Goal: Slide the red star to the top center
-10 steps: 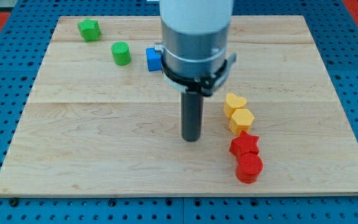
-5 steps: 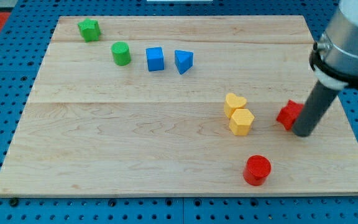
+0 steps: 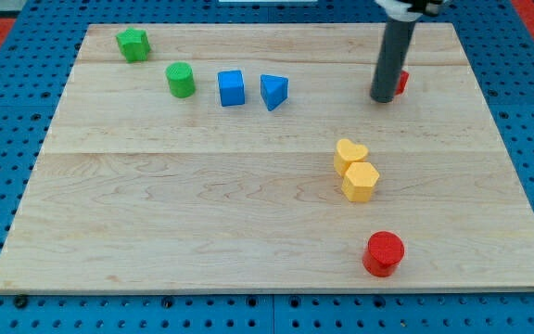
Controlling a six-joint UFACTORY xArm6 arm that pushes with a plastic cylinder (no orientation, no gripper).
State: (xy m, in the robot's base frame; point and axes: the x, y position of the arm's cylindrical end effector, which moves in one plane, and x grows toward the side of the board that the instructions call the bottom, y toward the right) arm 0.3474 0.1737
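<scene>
- At the view's far left, near the top edge of the wooden board (image 3: pixel 248 213), sits a green block (image 3: pixel 133 44) of uneven outline, perhaps a star; just to its right and lower is a green cylinder (image 3: pixel 181 80).
- Further right in the same upper band stand a blue cube (image 3: pixel 232 88) and a blue triangle (image 3: pixel 273 91), close together but apart.
- Right of centre, lower down, a yellow heart (image 3: pixel 349 154) and a yellow hexagon (image 3: pixel 361 181) touch each other; below them, near the bottom edge, stands a red cylinder (image 3: pixel 384 253), alone.
- In the upper right, my tip (image 3: pixel 383 98) rests on the board. There is no gripper on this rod, so nothing can be clasped or let go; it only pushes.
- The red star (image 3: pixel 400 82) shows only as a sliver at the rod's right side, touching or nearly touching it; its shape cannot be made out here.
- The deciding relation: the star lies to the right of my tip and a little higher, while top centre lies to the left. I judge the tip must pass round to the star's right side and then push leftward.
- No brand, label or writing can be read anywhere.
</scene>
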